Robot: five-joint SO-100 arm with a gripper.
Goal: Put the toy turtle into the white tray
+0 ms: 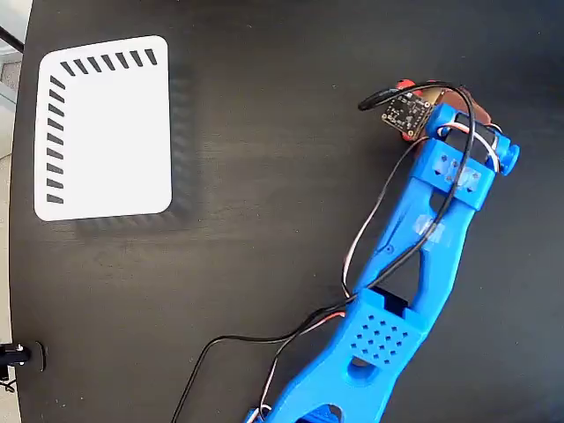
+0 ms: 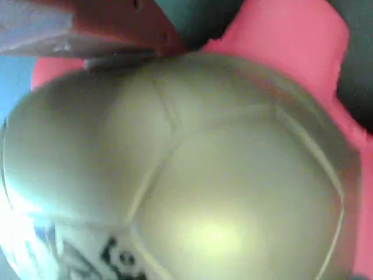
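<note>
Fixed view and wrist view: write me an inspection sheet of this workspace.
Surface: black table, bare around the tray.
Job's things: white tray empty, upper left; toy turtle fills the wrist view, mostly hidden under the arm's head in the fixed view.
Clutter: nothing seen.
Grippers: gripper right over the turtle; jaw state cannot be told.
Cables: black and white wires along the blue arm.
Surroundings: pale strip at left edge.

Fixed view: overhead, facing straight down on the black matte table (image 1: 264, 220). Wrist view: pressed against the shiny grey-beige domed turtle shell (image 2: 192, 175) (shared subject, barely visible overhead).
</note>
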